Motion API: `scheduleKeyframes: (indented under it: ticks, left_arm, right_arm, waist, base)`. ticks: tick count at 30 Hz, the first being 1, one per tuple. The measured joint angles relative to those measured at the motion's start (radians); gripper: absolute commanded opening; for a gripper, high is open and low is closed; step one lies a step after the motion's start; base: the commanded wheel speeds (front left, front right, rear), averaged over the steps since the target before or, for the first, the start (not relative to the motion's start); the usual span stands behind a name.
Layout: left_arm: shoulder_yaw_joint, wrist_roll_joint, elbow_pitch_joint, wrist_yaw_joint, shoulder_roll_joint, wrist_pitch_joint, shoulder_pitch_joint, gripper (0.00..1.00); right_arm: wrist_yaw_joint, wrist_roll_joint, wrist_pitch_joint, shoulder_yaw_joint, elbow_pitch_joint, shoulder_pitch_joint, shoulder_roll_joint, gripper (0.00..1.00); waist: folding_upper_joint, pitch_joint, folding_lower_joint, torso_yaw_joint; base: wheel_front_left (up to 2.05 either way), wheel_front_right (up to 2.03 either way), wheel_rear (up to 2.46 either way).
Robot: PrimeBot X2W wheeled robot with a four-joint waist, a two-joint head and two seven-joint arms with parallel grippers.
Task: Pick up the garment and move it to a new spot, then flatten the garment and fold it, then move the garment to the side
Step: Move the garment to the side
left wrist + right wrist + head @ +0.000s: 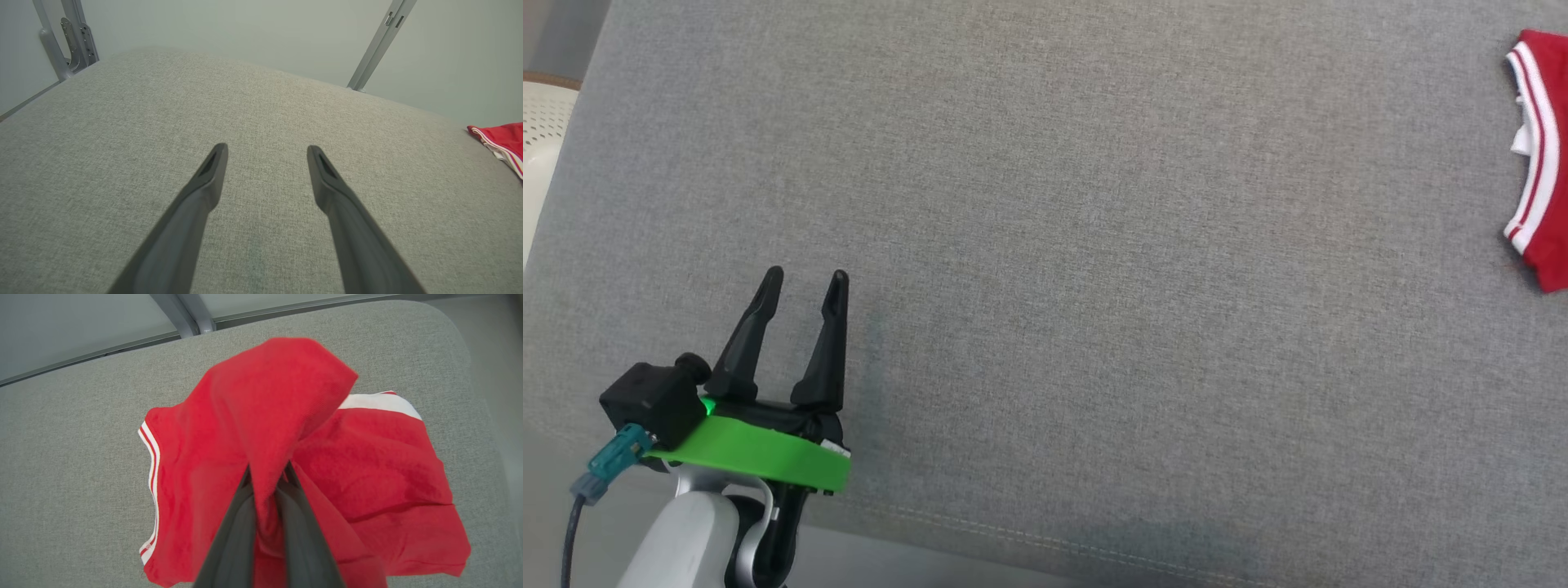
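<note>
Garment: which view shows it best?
Right wrist view: most of the garment, with a fold pinched in the right gripper. Head view shows its striped edge at far right; left wrist view, a corner at right.

Test room: upholstered pad (1094,245), metal struts (380,45)

Red garment (359,465) with white-striped trim; grey cushion (1094,245).
</note>
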Motion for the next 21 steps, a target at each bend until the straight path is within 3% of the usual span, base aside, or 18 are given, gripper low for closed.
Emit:
scheduleKeyframes:
  ticks: [12, 13, 15, 16, 21]
  left_arm:
    - [0.029, 0.016, -0.011, 0.0, 0.014, 0.0, 0.0, 1.0]
    - [0.03, 0.02, -0.012, 0.0, 0.014, 0.0, 0.0, 1.0]
    - [0.033, 0.022, -0.016, 0.0, 0.015, 0.0, 0.0, 1.0]
    - [0.036, 0.022, -0.017, 0.0, 0.015, 0.0, 0.0, 1.0]
    - [0.058, 0.022, -0.017, 0.001, 0.018, 0.0, 0.0, 1.0]
  right_arm:
    - [0.0, -0.035, 0.019, -0.054, 0.069, -0.037, -0.046, 0.0]
    - [0.0, -0.051, 0.013, -0.052, 0.073, -0.035, -0.046, 0.1]
    - [0.0, -0.081, -0.013, -0.051, 0.084, -0.033, -0.046, 0.77]
    - [0.0, -0.09, -0.023, -0.048, 0.088, -0.032, -0.046, 1.0]
    - [0.0, -0.151, -0.084, -0.028, 0.13, 0.004, -0.021, 1.0]
  waist:
    - [0.0, 0.037, 0.0, -0.023]
    - [0.0, 0.04, 0.0, -0.026]
    - [0.0, 0.046, 0.0, -0.032]
    - [0.0, 0.049, 0.0, -0.035]
    - [0.0, 0.057, 0.0, -0.054]
  base:
    - [0.0, 0.0, 0.0]
    - [0.0, 0.0, 0.0]
    - [0.0, 0.0, 0.0]
    - [0.0, 0.0, 0.0]
    - [0.0, 0.0, 0.0]
